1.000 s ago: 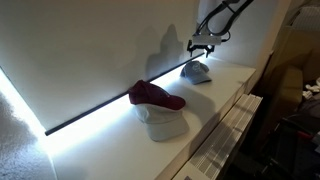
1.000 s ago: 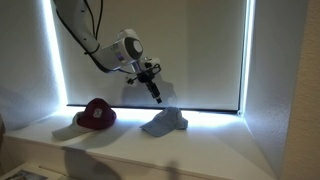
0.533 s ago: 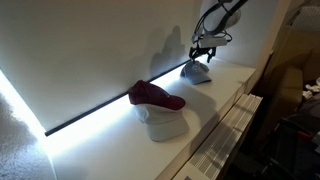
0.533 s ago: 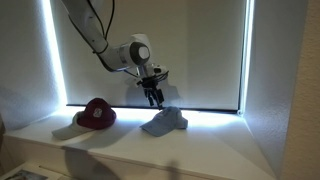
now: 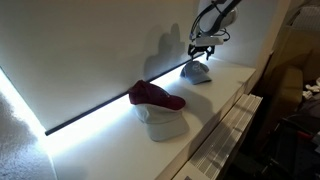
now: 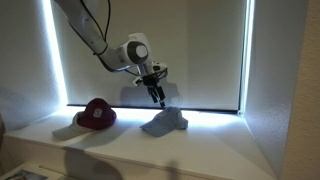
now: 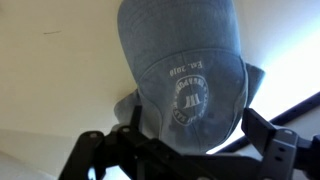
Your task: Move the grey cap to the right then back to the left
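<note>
The grey cap (image 5: 196, 72) lies on the white ledge (image 5: 228, 88) against the lit back wall, and it also shows as a blue-grey mound (image 6: 165, 122) right of the middle. My gripper (image 6: 157, 98) hangs just above its crown, jaws open and empty; in an exterior view the gripper (image 5: 202, 48) stands over the cap's far side. In the wrist view the cap (image 7: 185, 65) fills the middle, its round white logo facing the camera. The gripper (image 7: 198, 125) hangs open above its crown, one dark finger on each side, without touching it.
A maroon cap (image 5: 153, 96) rests on top of a pale off-white cap (image 5: 166, 124) further along the ledge; the maroon cap (image 6: 95, 113) sits left of the grey one. Bright light strips edge the wall panel. The ledge's front edge (image 6: 150, 160) drops off below.
The gripper has come down a little and moved closer over the grey cap since a second ago. The caps have not moved.
</note>
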You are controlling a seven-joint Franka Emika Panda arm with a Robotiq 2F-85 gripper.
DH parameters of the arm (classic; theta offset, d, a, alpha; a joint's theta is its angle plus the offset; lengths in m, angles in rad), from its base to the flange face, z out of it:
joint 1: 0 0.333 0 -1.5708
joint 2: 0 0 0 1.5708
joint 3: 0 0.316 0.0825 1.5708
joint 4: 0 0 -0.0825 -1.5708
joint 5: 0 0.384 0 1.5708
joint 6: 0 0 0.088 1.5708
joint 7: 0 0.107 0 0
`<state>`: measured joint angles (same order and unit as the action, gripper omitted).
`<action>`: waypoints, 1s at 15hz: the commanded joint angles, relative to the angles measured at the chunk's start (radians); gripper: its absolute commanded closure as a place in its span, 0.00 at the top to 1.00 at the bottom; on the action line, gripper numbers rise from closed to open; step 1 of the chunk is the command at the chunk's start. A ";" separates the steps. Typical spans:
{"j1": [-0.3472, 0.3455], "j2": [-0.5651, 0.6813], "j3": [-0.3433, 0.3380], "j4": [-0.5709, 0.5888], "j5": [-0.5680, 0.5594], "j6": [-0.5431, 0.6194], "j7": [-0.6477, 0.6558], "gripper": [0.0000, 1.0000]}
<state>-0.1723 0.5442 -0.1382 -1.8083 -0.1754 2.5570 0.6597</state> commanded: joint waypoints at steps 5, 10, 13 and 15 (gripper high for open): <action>0.050 0.089 -0.159 0.085 0.101 0.007 0.130 1.00; 0.049 0.126 -0.167 0.113 0.110 0.038 0.157 1.00; 0.053 0.139 -0.166 0.110 0.169 0.139 0.240 1.00; 0.054 0.134 -0.170 0.122 0.166 0.098 0.210 1.00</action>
<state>-0.1303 0.6735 -0.2929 -1.6895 -0.0295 2.6573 0.8856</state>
